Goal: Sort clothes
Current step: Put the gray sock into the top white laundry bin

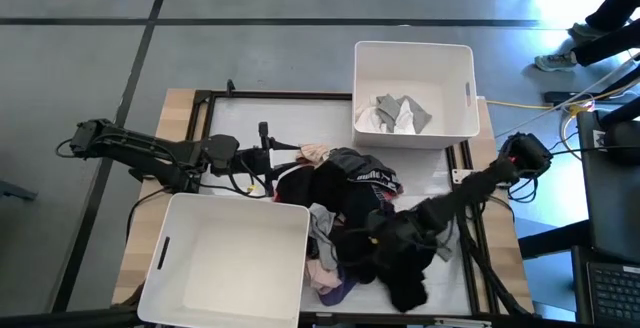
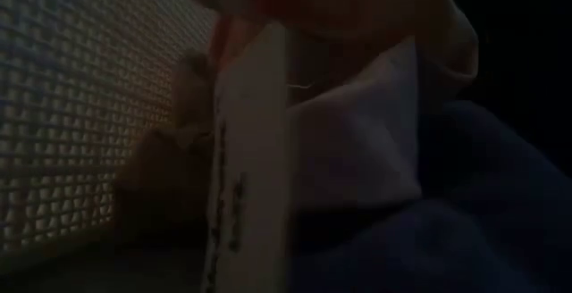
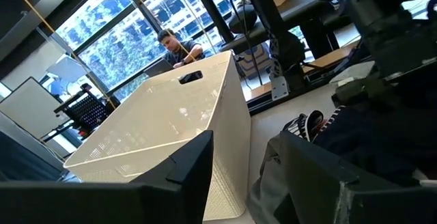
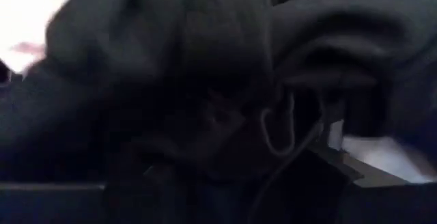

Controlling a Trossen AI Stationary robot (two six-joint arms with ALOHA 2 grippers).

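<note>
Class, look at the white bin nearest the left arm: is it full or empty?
Empty: the near white bin shows only bare floor in the high view.

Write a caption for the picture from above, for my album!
One of two robot arms digs into a clothes pile between two white bins: one empty, one holding light clothes.

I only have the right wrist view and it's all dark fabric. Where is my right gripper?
Observer: In the high view the right gripper is down in the clothes pile, among black garments.
Operator: Is anything sorted yet?
Observer: The far bin holds a few white and grey pieces; the near bin shows none.
Operator: And the left arm?
Observer: The left gripper sits at the pile's left edge, beside the near bin, with nothing between its open fingers.
</note>
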